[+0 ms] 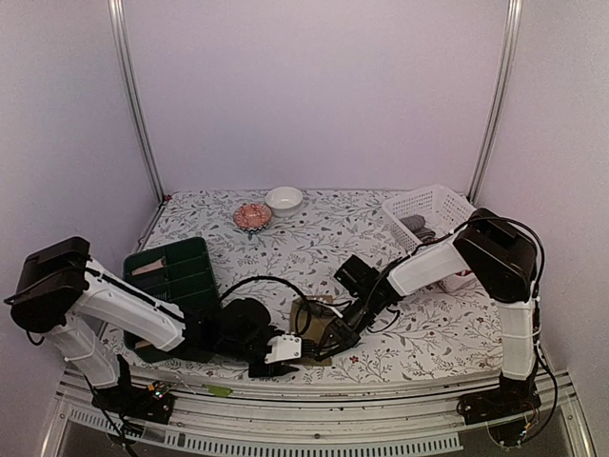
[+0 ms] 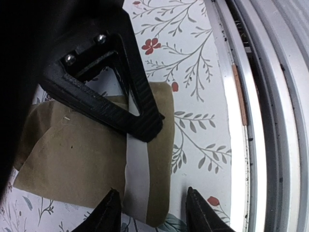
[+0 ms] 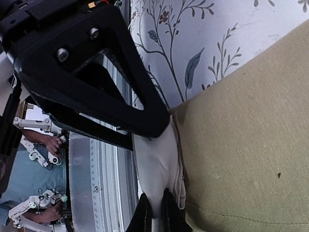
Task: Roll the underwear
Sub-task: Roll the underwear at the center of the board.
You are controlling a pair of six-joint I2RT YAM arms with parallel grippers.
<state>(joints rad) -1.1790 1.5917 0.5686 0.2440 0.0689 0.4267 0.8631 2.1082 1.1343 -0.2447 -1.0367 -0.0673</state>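
Nearest the left wrist lens: left hand point(image 2: 153, 213), fingers apart, straddling one end of the pale waistband point(image 2: 137, 169) without pinching it. Just beyond, along that same band: right hand point(image 3: 155, 213), tips pressed together and, by the look of it, nipping the band's edge.

Lying flat on the flowered worktop point(image 2: 193, 72), close to the near edge and about midway along it: the khaki underwear point(image 2: 72, 159). Long axis of the band parallel to that near edge, on the side of the garment closest to it. Rest of the cloth spread away toward the far edge.

Both hands at the band, so neither nearer; left at its end, right further in. Probably calls for turning the band over and rolling away from the near edge.

Soft, thin, faintly creased, with a diagonal fold across one side. Likely to slump unless kept taut.
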